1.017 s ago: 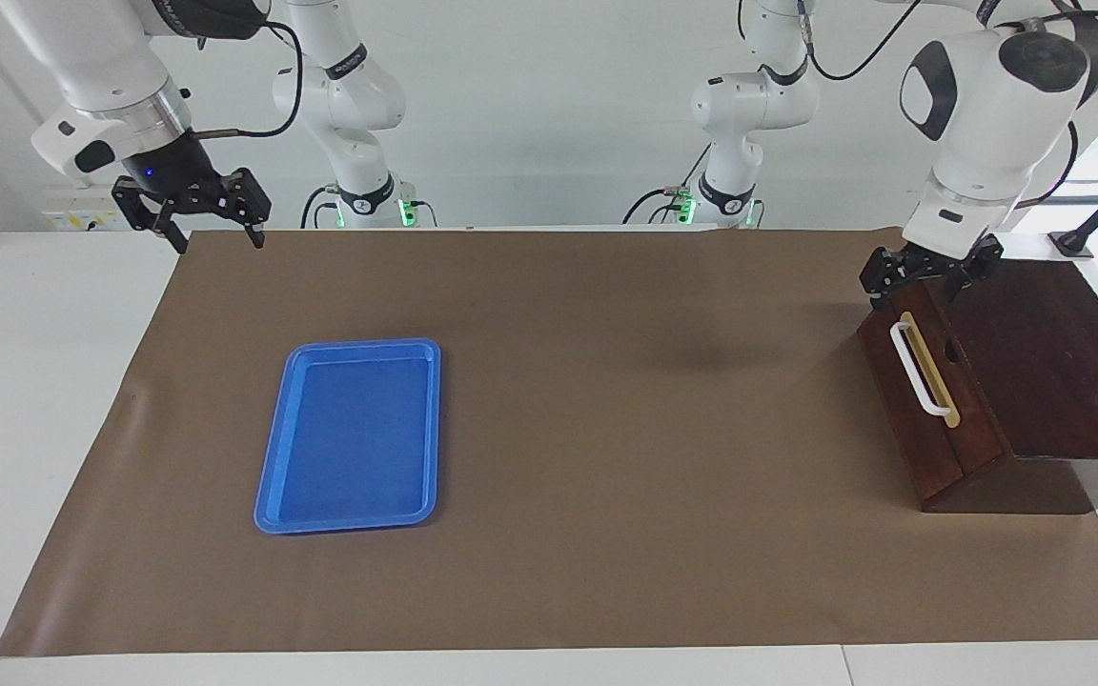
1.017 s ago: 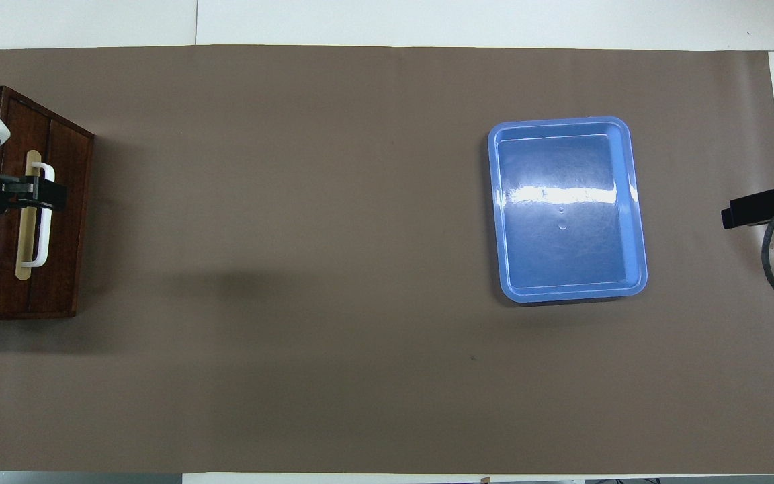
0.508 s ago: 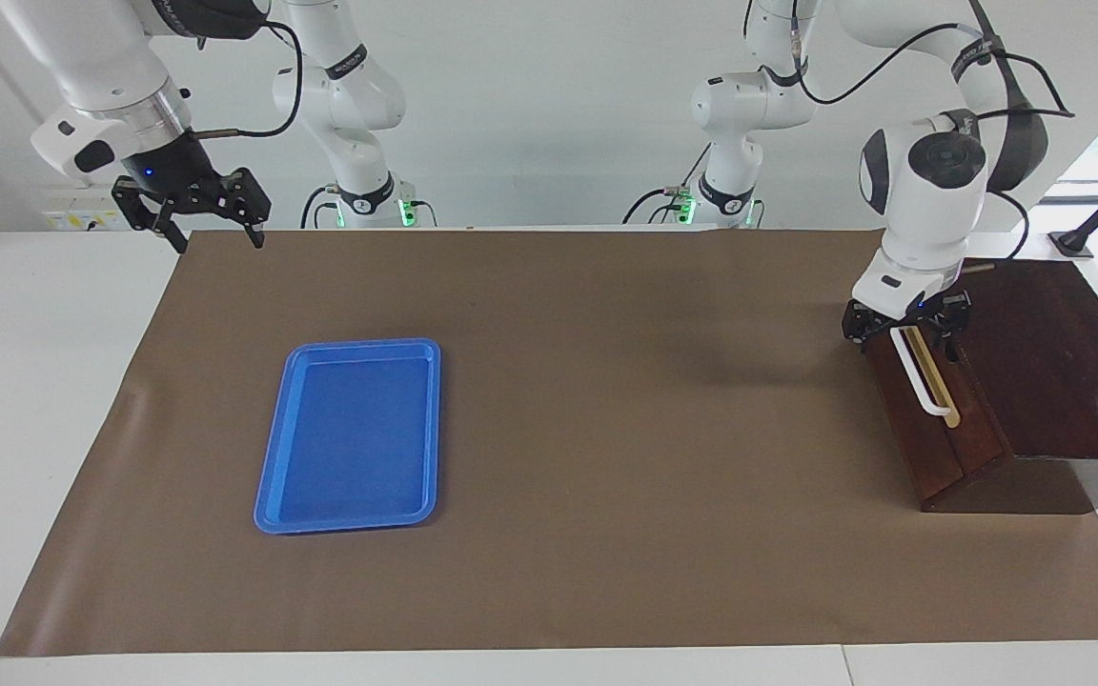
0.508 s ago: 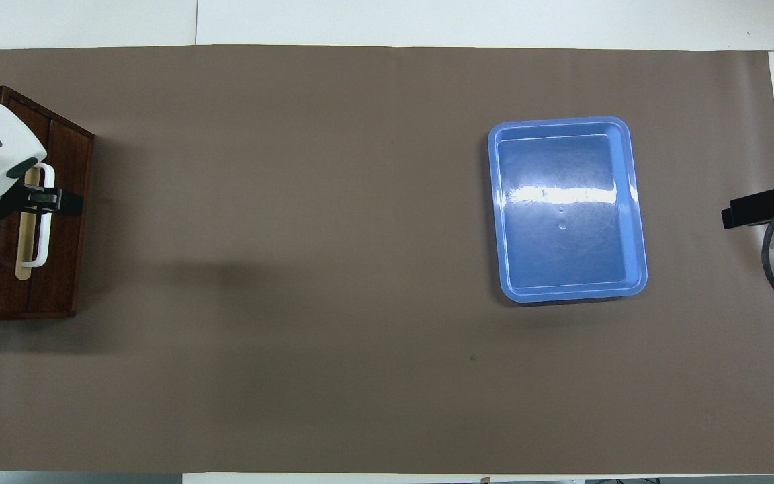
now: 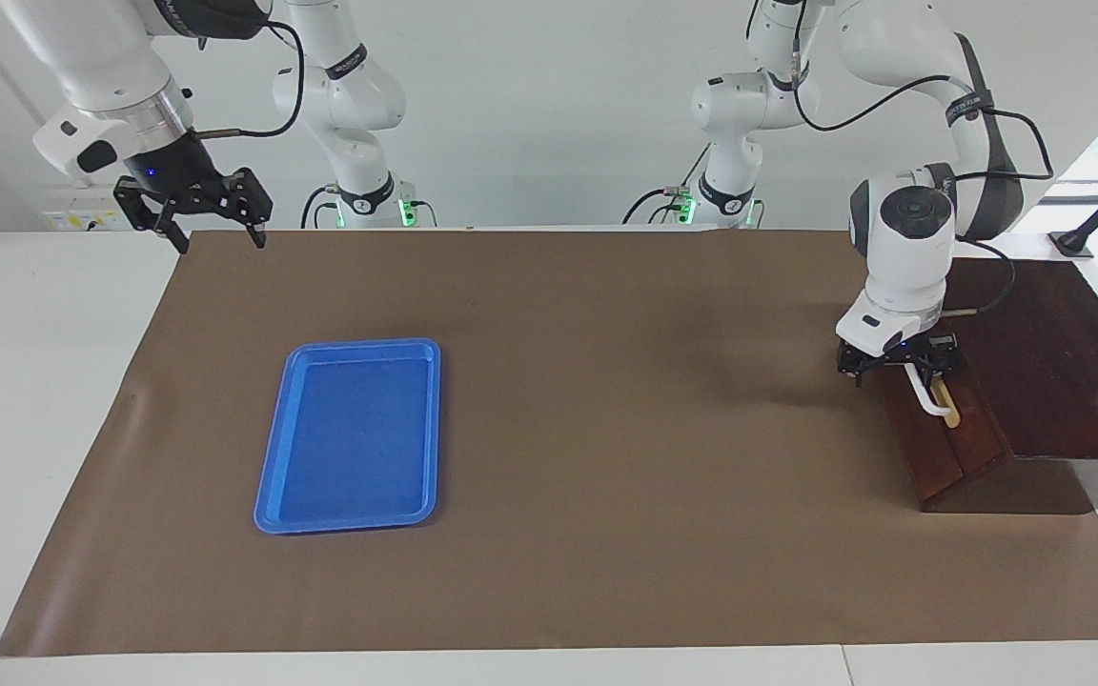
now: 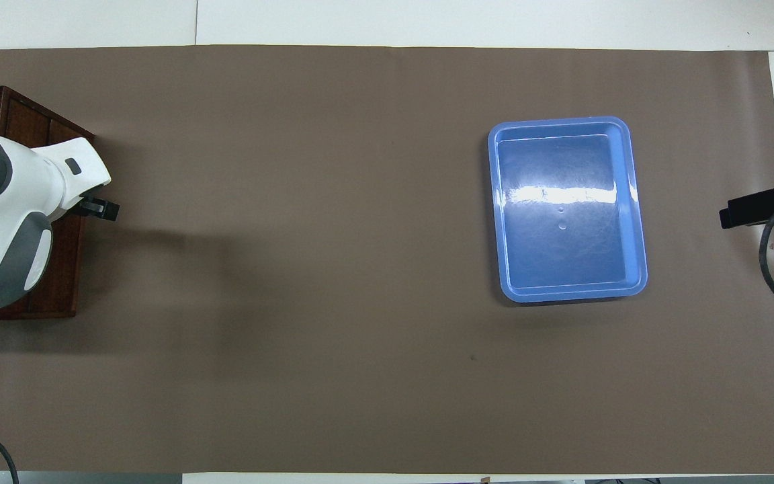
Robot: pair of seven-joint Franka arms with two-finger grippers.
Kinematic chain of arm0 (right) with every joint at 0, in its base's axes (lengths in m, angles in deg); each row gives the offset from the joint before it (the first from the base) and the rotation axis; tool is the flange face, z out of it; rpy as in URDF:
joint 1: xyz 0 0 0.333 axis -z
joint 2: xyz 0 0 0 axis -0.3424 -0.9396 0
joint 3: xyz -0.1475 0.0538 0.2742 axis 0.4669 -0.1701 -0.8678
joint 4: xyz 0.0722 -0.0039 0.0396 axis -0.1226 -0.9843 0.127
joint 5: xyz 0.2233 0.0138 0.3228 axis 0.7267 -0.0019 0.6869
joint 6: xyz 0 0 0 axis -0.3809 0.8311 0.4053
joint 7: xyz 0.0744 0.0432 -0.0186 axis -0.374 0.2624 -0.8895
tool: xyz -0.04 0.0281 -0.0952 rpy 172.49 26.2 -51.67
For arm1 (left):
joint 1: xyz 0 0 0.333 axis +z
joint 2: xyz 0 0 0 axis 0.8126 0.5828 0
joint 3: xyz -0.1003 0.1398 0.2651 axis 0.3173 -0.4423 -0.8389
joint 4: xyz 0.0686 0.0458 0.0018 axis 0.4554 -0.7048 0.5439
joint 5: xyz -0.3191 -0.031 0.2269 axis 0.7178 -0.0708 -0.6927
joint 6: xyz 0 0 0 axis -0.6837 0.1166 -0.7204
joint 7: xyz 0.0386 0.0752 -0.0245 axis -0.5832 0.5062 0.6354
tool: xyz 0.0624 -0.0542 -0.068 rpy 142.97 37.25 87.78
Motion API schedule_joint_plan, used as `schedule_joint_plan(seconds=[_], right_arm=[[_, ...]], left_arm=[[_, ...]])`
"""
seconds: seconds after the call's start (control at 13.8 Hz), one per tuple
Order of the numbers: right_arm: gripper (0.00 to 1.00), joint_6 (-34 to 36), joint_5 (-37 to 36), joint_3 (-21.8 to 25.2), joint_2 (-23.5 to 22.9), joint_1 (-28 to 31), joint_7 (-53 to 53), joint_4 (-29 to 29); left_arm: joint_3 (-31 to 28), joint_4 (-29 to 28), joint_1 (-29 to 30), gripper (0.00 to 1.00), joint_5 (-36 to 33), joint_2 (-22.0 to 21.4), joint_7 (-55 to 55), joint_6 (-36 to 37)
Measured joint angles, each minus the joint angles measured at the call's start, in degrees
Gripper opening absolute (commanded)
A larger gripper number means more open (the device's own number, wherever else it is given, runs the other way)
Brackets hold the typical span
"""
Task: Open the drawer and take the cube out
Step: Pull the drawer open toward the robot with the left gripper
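Left hand (image 5: 899,363) dropped down onto drawer (image 5: 930,433) handle (image 5: 928,397), wrist tilted, fingers spread, gripping nothing yet; right hand (image 5: 215,232) waits open.

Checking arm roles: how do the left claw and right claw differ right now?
The left claw is down at the drawer, astride its white handle; the right claw waits in the air over the table edge at its own end. The left is tilted; the right points straight down. Both are open, holding nothing.
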State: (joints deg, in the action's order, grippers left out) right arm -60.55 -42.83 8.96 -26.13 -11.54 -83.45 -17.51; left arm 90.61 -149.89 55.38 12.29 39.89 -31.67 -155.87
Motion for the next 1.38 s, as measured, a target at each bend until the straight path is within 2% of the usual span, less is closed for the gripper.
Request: schedule_joint_plan(seconds=[0.36,0.94,1.09,1.38], right_arm=[[1.0,0.0,0.0,0.1,0.0,0.0,0.0,0.0],[1.0,0.0,0.0,0.1,0.0,0.0,0.0,-0.1],[1.0,0.0,0.0,0.1,0.0,0.0,0.0,-0.1],[1.0,0.0,0.0,0.1,0.0,0.0,0.1,-0.1]], left_arm=[[0.1,-0.4,0.0,1.0,-0.1,1.6,4.6,-3.5],[0.7,-0.1,-4.7,1.0,0.7,2.0,14.4,-3.6],[0.7,0.8,-7.1,1.0,3.1,2.0,17.2,-2.1],[0.6,2.6,-13.3,1.0,3.5,2.1,23.0,2.6]])
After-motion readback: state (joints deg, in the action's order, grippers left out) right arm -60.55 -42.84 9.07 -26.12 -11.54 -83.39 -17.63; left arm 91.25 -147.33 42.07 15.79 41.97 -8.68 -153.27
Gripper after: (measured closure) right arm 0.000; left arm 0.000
